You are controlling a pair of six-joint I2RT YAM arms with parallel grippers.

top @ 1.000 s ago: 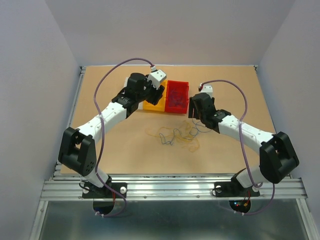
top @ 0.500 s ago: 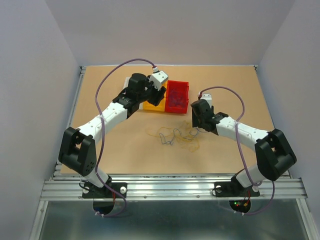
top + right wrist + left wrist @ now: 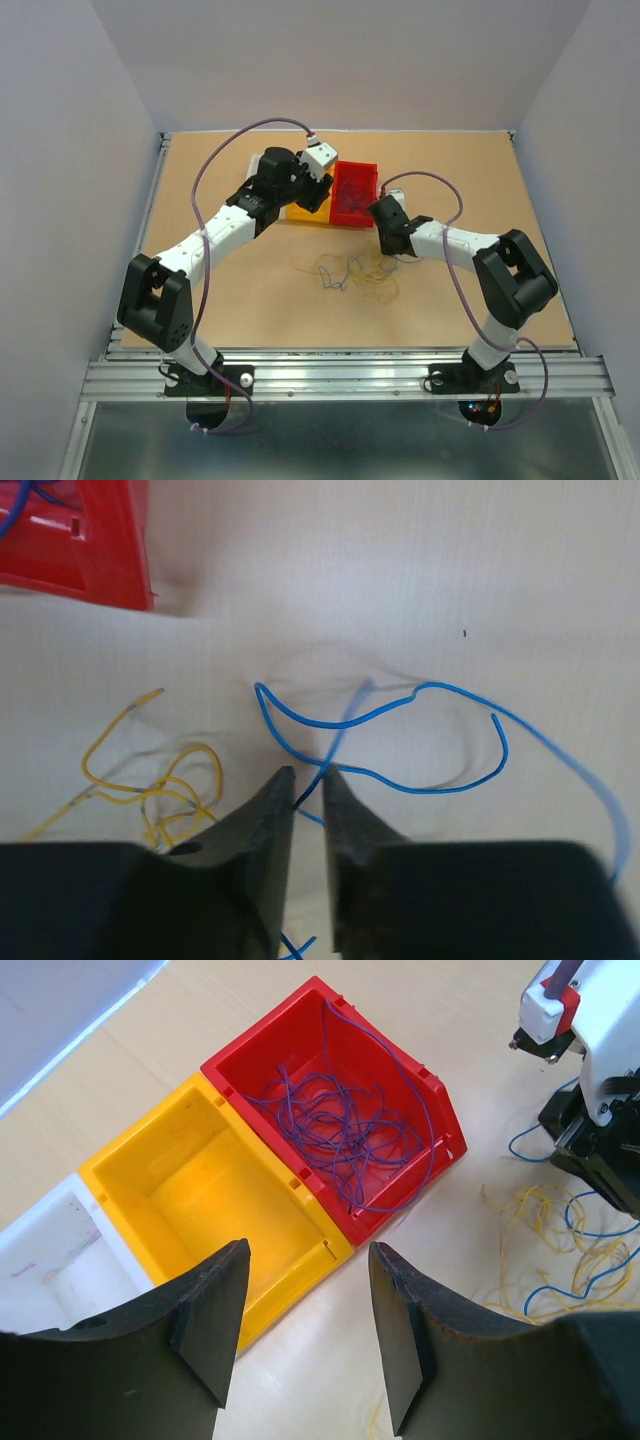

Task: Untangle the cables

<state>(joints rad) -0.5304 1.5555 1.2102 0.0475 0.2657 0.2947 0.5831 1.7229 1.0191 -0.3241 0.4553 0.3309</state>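
A loose tangle of thin yellow, blue and pale cables (image 3: 355,272) lies on the table between the arms. My right gripper (image 3: 388,243) is down at the tangle's right edge. In the right wrist view its jaws (image 3: 309,775) are pinched on a blue cable (image 3: 430,686) that loops ahead of them, with yellow cable (image 3: 205,750) to the left. My left gripper (image 3: 318,190) hovers open by the bins. Its fingers (image 3: 308,1260) hold nothing. Purple-blue cables (image 3: 340,1120) lie inside the red bin (image 3: 440,1110).
A yellow bin (image 3: 200,1180) and a white bin (image 3: 50,1250) stand in a row left of the red bin (image 3: 355,190) at the back of the table. Loose yellow and blue strands (image 3: 560,1230) show in front of the bins, below my right arm.
My right arm has moved down onto the tangle's right edge, and its jaws have closed from wide apart onto the blue cable. The left arm has barely moved.
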